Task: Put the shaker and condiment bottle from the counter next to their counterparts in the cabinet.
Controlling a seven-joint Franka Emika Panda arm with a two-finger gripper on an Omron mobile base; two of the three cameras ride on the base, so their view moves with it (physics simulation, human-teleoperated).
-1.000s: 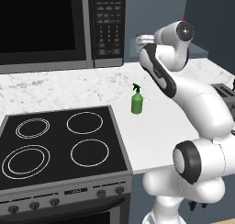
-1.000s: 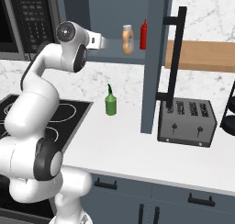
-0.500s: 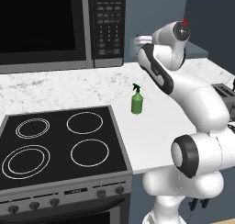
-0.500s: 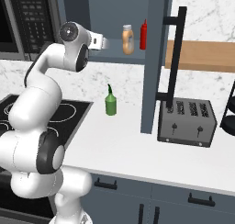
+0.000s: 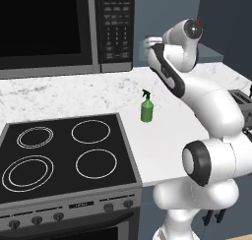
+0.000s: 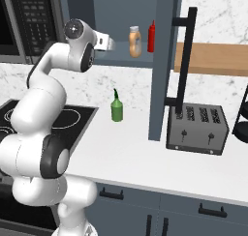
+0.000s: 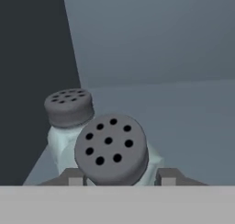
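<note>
The shaker (image 7: 111, 149) is small, with a pale translucent body and a dark grey cap pierced by round holes. It sits between the two dark fingertips (image 7: 73, 177) of the gripper (image 7: 120, 178), whose jaws are narrowed onto its sides — a grip. Just beside it, toward the dark left wall, its twin shaker (image 7: 68, 113) stands on the blue-grey cabinet shelf (image 7: 183, 113). Farther along the shelf, the orange condiment bottle (image 6: 135, 41) stands next to the red squeeze bottle (image 6: 151, 36).

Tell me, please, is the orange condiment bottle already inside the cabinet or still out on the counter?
Inside. The condiment bottle stands upright on the cabinet shelf beside the red squeeze bottle, well above the counter.
</note>
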